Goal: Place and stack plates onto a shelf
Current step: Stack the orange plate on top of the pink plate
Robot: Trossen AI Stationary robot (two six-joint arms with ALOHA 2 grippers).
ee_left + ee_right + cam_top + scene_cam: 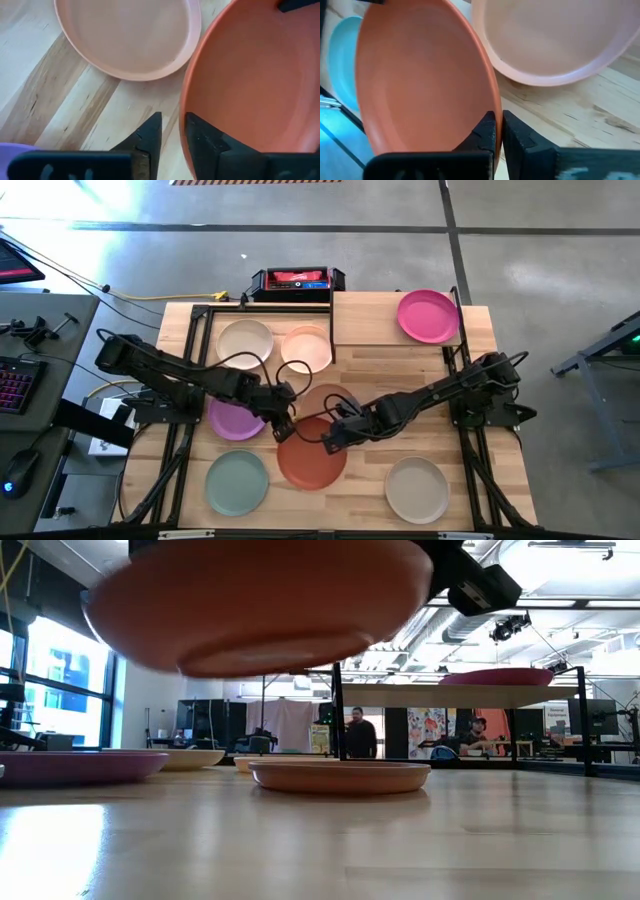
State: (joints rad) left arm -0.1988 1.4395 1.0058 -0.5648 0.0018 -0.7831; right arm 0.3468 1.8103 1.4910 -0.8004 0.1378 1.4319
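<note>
Orange-red plate hangs clear of the surface, mid-front, between both arms. My right hand is pinched tight on its rim; my left hand straddles the opposite rim, fingers parted and not gripping. I'd back the left away cleanly, keep the plate level, then carry it to the shelf beside the magenta plate.

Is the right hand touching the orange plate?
Touching. The right wrist view shows the right hand pinching the orange plate at its rim, one finger each side.
</note>
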